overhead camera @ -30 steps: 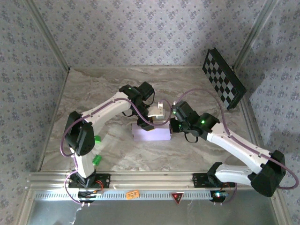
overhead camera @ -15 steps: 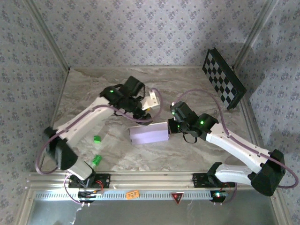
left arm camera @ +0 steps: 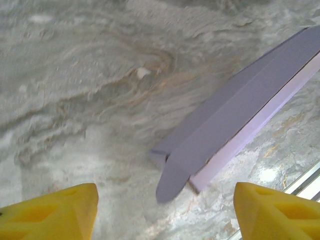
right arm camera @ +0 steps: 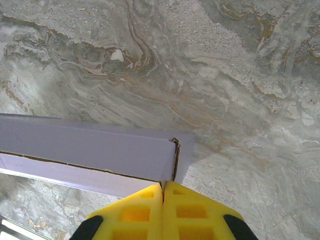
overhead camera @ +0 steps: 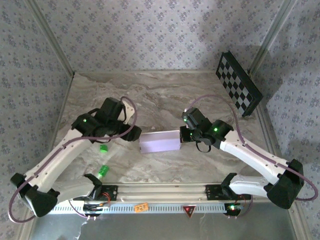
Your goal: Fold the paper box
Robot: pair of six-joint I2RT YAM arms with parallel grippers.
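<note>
The paper box [overhead camera: 160, 142] is held folded above the marble table, a long flat lavender shape. In the left wrist view the box [left arm camera: 240, 110] runs up to the right, with a rounded lavender flap [left arm camera: 172, 181] sticking out at its near end. My left gripper [overhead camera: 131, 134] hangs just left of the box, apart from it. Its jaws [left arm camera: 167, 215] stand wide open and empty. My right gripper [overhead camera: 184, 136] is at the box's right end. Its yellow fingers [right arm camera: 162, 192] are shut, and the thin end wall of the box [right arm camera: 100, 145] runs into the seam between them.
Two small green pieces [overhead camera: 103, 148] [overhead camera: 103, 170] lie near the left arm, toward the front. A black-and-white checkerboard panel [overhead camera: 239, 91] leans at the back right. Wallpapered walls close in the table on three sides, and a metal rail [overhead camera: 160, 190] runs along the near edge.
My left gripper has opened and drawn back to the left and nearer, away from the box. The cream piece behind its fingers has moved along with it. The box turned slightly; the right gripper stayed.
</note>
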